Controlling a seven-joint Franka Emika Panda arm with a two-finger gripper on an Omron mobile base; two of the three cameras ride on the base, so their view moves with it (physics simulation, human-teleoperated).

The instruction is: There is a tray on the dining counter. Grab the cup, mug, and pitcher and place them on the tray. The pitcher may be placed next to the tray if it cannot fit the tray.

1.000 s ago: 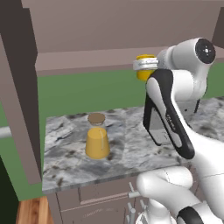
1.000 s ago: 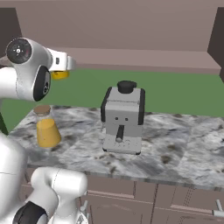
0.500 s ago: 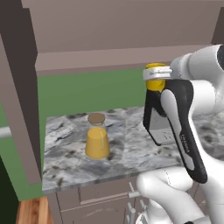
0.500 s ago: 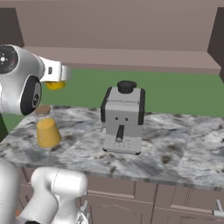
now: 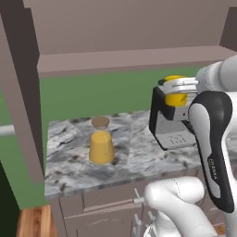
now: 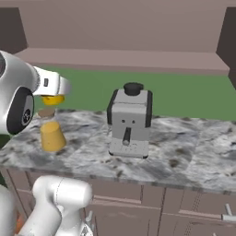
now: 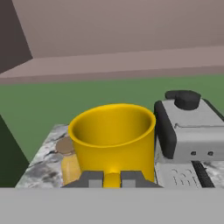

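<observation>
No readable text, label, brand, number or sign appears in any view. The grey coffee machine (image 6: 130, 120) on the marble counter (image 6: 184, 152) has small marks on its front panel (too blurred to tell whether they are buttons or print). The yellow mug (image 7: 113, 142) and the pitcher (image 5: 101, 141) are plain.

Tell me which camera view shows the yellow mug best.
The hand view: the mug sits large and centred, its open mouth and wall plain, with the gripper shut on its near side. The left base view shows it small, partly behind the hand. The right base view shows just a yellow sliver under the hand.
</observation>
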